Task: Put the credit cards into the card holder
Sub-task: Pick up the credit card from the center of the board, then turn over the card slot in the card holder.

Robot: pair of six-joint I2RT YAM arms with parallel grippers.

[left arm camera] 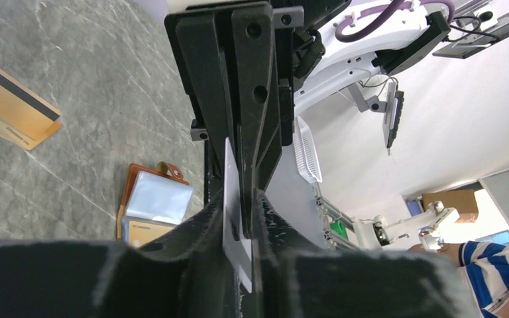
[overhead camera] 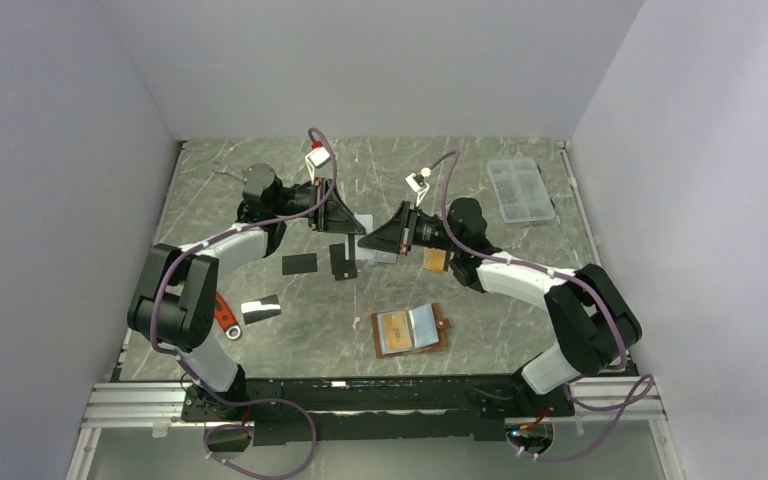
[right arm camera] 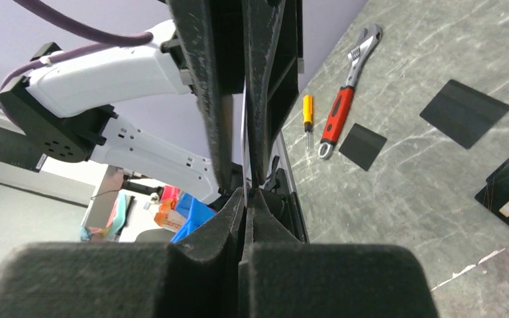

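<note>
At mid-table, raised above the grey marble-look tabletop (overhead camera: 480,330), the two grippers meet tip to tip on one thin silver-grey card (left arm camera: 231,192), held edge-up btwn them. Right gripper (overhead camera: 368,238) comes in from 3 o'clock, jaws pressed together & pinching that card's edge; in the right wrist view the pads meet w/ only the card's thin line in the seam. Left gripper (overhead camera: 345,220) comes in from 10 o'clock, its jaws on either side of the same card. A slim gap shows by one pad, and they have let go of the card. The tan-brown leather card holder (overhead camera: 412,330) lies open & flat at 6 o'clock from the meeting point, near the front edge, light blue-grey inside facing up, snap tab on its right side. An orange card w/ a dark stripe (overhead camera: 435,260) lies just beside the right gripper at 4 o'clock. A plain black card and a black VIP card lie near each other at 7–8 o'clock, and a third black card w/ a pale patch (overhead camera: 261,309) sits further out at 8 o'clock. Next to that one is a red-handled adjustable wrench (overhead camera: 225,315). A clear plastic compartment box (overhead camera: 520,188) sits well apart at 2 o'clock, toward the back-right corner.
</note>
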